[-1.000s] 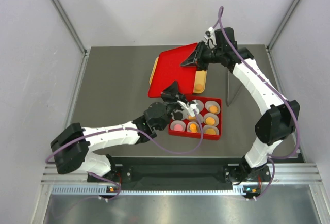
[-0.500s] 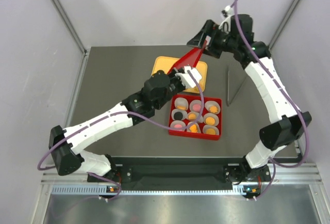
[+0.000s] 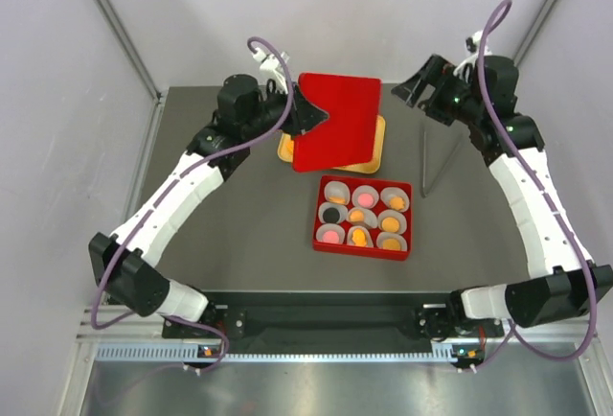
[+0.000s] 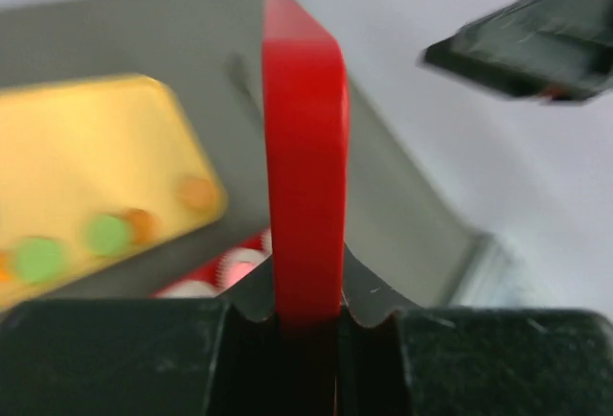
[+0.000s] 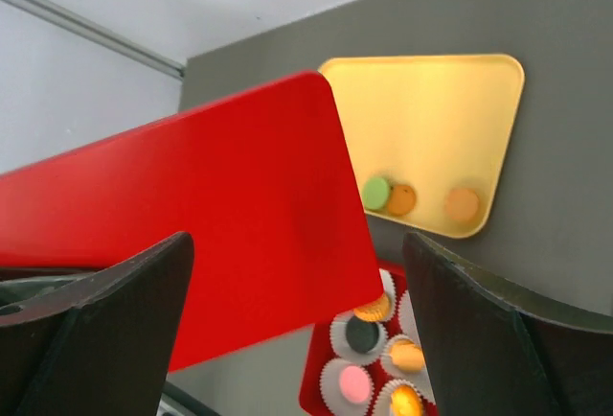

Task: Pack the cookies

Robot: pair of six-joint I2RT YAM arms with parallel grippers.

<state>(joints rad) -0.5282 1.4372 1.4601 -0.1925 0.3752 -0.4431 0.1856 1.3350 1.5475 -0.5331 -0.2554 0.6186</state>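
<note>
Left gripper (image 4: 306,289) pinching red lid (image 3: 340,121), yellow tray (image 5: 431,114) — loose cookies (image 5: 462,204)

A red lid (image 3: 337,119) is seen tilted above a yellow tray (image 5: 431,119), at 12 o'clock from a red box (image 3: 359,249) lined with white paper cups (image 3: 337,191). A thin metal rod (image 3: 423,162) is seen at the box's 2 o'clock on the grey table (image 3: 230,205).

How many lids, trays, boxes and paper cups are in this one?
red lid: 1
yellow tray: 1
red box: 1
white paper cups: 9
Total: 12
</note>
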